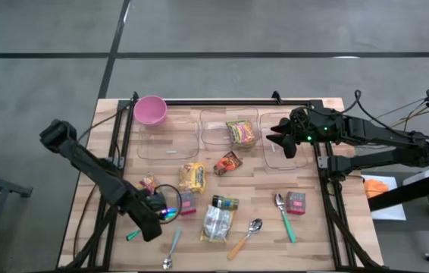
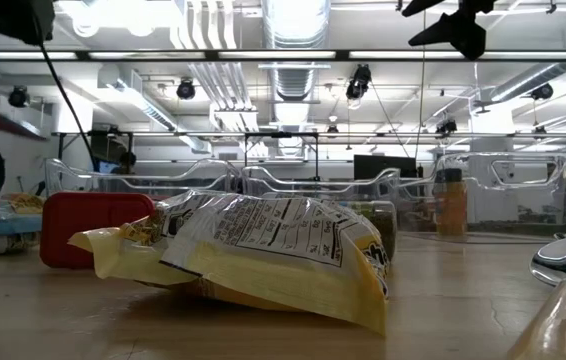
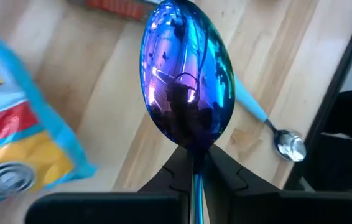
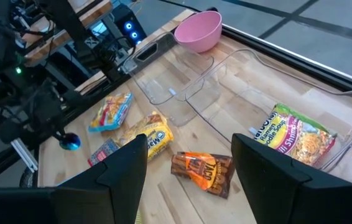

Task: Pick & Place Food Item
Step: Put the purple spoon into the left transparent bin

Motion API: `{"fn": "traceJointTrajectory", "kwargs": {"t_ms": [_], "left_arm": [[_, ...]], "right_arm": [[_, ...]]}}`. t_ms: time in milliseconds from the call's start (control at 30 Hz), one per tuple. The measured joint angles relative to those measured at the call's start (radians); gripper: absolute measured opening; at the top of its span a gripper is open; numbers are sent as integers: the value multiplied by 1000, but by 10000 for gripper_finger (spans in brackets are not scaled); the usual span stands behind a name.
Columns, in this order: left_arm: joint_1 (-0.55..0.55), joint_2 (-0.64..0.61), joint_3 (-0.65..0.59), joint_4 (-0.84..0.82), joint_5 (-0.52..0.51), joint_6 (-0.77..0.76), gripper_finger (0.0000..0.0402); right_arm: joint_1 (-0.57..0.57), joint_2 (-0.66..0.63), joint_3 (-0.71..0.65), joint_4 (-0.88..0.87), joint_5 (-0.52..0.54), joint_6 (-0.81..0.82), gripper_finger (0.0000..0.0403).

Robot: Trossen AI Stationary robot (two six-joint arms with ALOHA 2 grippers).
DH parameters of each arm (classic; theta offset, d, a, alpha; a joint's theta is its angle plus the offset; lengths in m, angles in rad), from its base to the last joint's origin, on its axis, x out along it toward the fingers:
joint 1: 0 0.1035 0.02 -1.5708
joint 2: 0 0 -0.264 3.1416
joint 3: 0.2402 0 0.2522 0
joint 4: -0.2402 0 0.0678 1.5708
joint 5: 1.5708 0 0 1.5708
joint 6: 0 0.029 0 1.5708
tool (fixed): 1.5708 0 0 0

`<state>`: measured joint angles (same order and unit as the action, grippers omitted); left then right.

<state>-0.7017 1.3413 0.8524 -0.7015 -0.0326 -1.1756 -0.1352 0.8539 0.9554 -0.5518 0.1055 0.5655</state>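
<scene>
Overhead, the left gripper (image 1: 163,213) sits low over the near-left part of the wooden table (image 1: 305,235), its fingers closed on the handle of an iridescent blue spoon (image 3: 187,78); in the left wrist view the spoon's bowl stands just ahead of the two dark fingers (image 3: 226,168), which pinch its stem. Next to it lie a blue-and-yellow snack packet (image 1: 148,184), a small red box (image 1: 187,202) and a teal-handled spoon (image 1: 172,250). The right gripper (image 1: 278,139) hangs above the far right of the table, over the rightmost clear container (image 1: 289,144), with its fingers about half open and nothing between them. Three clear containers line the far edge: the left one (image 1: 167,140) holds no food, and the middle one (image 1: 230,130) holds a ramen noodle packet (image 1: 241,133). A pink bowl (image 1: 150,110) stands at the far-left corner. On the open table lie a yellow snack bag (image 1: 192,177), an orange candy wrapper (image 1: 228,163), a crinkled silver-and-yellow bag (image 1: 218,220), a wooden-handled spoon (image 1: 245,238), a green-handled spoon (image 1: 283,216) and a second red box (image 1: 296,202). The low view shows the crinkled bag close to the lens.
</scene>
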Motion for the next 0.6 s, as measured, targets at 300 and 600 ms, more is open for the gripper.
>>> {"fn": "traceJointTrajectory", "kwargs": {"t_ms": [300, 600], "left_arm": [[28, -205, 0, -89, -159, -37, 19], [195, -343, 0, -89, -271, 70, 19]], "right_arm": [[0, 1, -1, 9, 0, 0, 228], [0, 48, -2, 68, 0, 0, 228]]}}
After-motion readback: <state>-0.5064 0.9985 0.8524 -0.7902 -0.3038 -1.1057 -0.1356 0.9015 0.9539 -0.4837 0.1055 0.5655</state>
